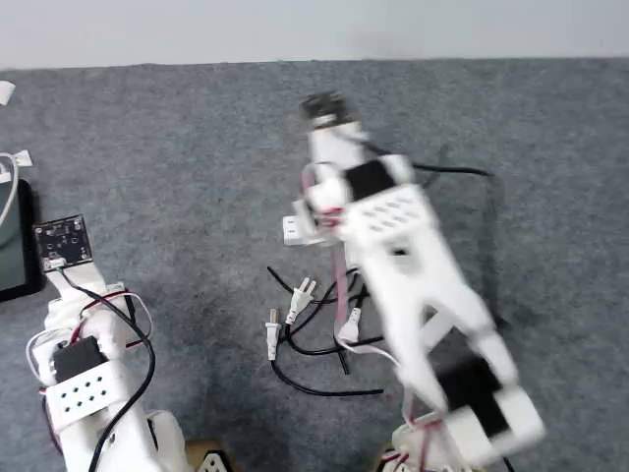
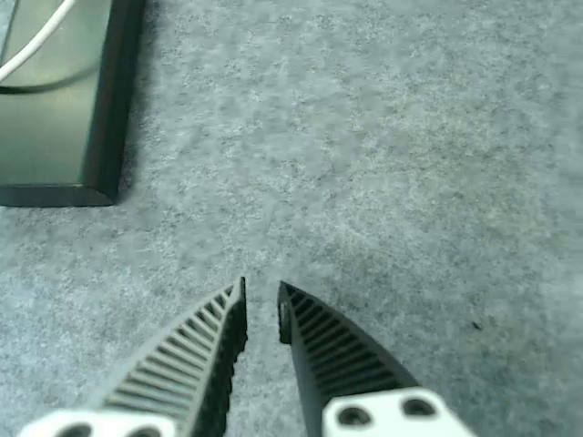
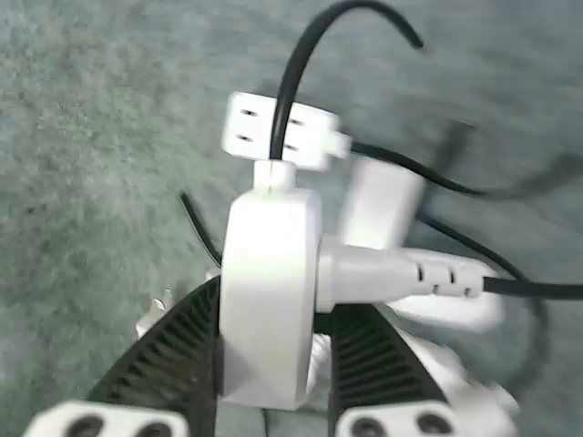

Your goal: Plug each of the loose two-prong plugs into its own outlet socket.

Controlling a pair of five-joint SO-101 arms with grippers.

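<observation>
Starting with the high view, the right arm [image 1: 413,265] stretches to the middle of the grey mat [image 1: 511,128], its tip just beside a white slotted outlet [image 1: 295,229]. Three loose plugs [image 1: 303,292] lie among black cords [image 1: 324,391] toward 6 o'clock of that outlet, none in a socket.

From the left wrist view, the left gripper [image 2: 261,296] hangs over the mat, jaws parted by a narrow gap and holding nothing, with a dark device [image 2: 55,100] nearby.

From the right wrist view, the right gripper [image 3: 273,305] is clamped on a white socket body [image 3: 269,264], and one white plug [image 3: 401,273] looks seated in its side.

I judge the task early: perhaps one plug in, three left.
</observation>
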